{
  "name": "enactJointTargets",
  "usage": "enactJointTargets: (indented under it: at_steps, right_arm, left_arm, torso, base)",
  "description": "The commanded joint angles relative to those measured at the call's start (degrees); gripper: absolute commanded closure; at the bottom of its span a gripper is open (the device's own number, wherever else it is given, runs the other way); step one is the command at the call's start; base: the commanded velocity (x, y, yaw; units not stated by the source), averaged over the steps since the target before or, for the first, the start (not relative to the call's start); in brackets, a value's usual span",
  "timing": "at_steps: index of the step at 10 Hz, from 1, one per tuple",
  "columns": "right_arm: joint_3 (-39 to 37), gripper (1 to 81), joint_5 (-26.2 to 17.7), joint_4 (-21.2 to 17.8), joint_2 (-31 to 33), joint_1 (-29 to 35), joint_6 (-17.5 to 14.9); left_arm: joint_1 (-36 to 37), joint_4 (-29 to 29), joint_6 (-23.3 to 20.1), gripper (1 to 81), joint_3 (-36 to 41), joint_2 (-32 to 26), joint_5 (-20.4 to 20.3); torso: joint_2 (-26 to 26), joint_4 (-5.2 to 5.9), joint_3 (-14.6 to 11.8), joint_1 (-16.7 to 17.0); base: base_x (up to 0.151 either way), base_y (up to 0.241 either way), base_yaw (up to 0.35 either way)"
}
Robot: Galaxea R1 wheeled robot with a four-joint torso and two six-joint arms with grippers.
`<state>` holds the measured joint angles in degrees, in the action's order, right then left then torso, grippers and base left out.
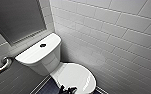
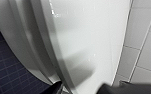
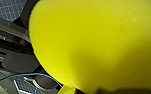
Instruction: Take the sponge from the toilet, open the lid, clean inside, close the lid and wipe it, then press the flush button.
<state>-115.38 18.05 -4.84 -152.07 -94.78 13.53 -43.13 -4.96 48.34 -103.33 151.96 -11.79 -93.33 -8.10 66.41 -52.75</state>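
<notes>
Sponge [image 3: 96, 42] is hanging close under the right wrist camera, off the toilet [image 1: 44, 62] and above the floor [image 3: 8, 7]. So I am judging that the right gripper [image 3: 96, 90] is pinching it with its fingers (they are hardly showing behind the yellow). Holding it there is leaving the other arm free for the lid [image 1: 76, 76], which is lying closed on the bowl. The left gripper [image 1: 68, 89] is reaching at the lid's side edge, part-way between the hinge and the front. In the left wrist view its fingers [image 2: 56, 88] are standing spread, one at the side of the lid's rim and one over the glossy top, not yet closing on anything. Whether they are touching the lid I cannot tell. The step in hand is seeming to be the opening of the lid. The flush button [image 1: 43, 45] is sitting on the tank's flat top, well apart from the left gripper, near the tiled wall [image 1: 111, 32].
</notes>
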Motion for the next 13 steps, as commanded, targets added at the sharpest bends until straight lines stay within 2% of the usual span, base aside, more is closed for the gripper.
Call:
enactJointTargets:
  at_steps: [1, 2, 4, 5, 7, 8, 10, 13]
  right_arm:
    - [0.7, 81.1, -4.26, 0.53, 1.12, -1.86, 0.18]
    - [0.7, 81.1, -4.26, 0.54, 1.04, -1.95, 0.18]
    - [0.61, 81.1, -4.26, 0.54, 0.95, -1.95, 0.18]
    - [0.61, 81.1, -4.26, 0.62, 0.86, -1.78, 0.18]
    - [0.61, 81.1, -4.26, 0.62, 0.77, -1.69, 0.18]
    - [0.61, 81.1, -4.26, 0.62, 0.68, -1.69, 0.18]
    - [0.61, 81.1, -4.26, 0.62, 0.6, -1.78, 0.09]
    - [0.52, 81.1, -4.26, 0.62, 0.25, -1.78, 0.09]
  left_arm:
    - [8.8, 2.94, 3.08, 1.0, 7.87, -2.44, -7.1]
    - [8.8, 2.86, 3.43, 1.0, 8.84, -3.14, -7.89]
    - [8.8, 2.85, 5.09, 1.0, 10.25, -4.28, -8.16]
    - [8.8, 2.85, 5.89, 1.0, 10.51, -4.55, -8.07]
    - [8.8, 2.85, 9.92, 1.0, 10.86, -4.99, -8.07]
    - [8.8, 2.94, 13.78, 1.0, 11.13, -5.51, -8.07]
    - [8.8, 2.94, 17.66, 1.0, 12.0, -6.57, -8.07]
    - [9.07, 3.29, 19.87, 1.0, 16.05, -9.56, -9.48]
  torso:
    - [0.0, 0.0, 0.0, 0.0]
    - [0.0, 0.0, -2.02, 0.0]
    - [0.0, 0.0, -3.54, -0.02]
    - [0.0, 0.0, -1.55, -0.05]
    - [0.0, 0.0, -2.67, -0.05]
    - [-0.02, 0.0, -2.69, -0.05]
    - [-0.02, 0.0, -2.62, -0.07]
    - [-0.02, 0.0, -2.62, -0.07]
  base:
    - [0.0, 0.0, 0.0]
    - [0.0, 0.0, 0.0]
    - [0.0, 0.0, 0.0]
    - [0.0, 0.0, 0.0]
    - [0.0, 0.0, 0.0]
    - [0.0, 0.0, 0.0]
    - [0.0, 0.0, 0.0]
    - [0.0, 0.0, 0.0]
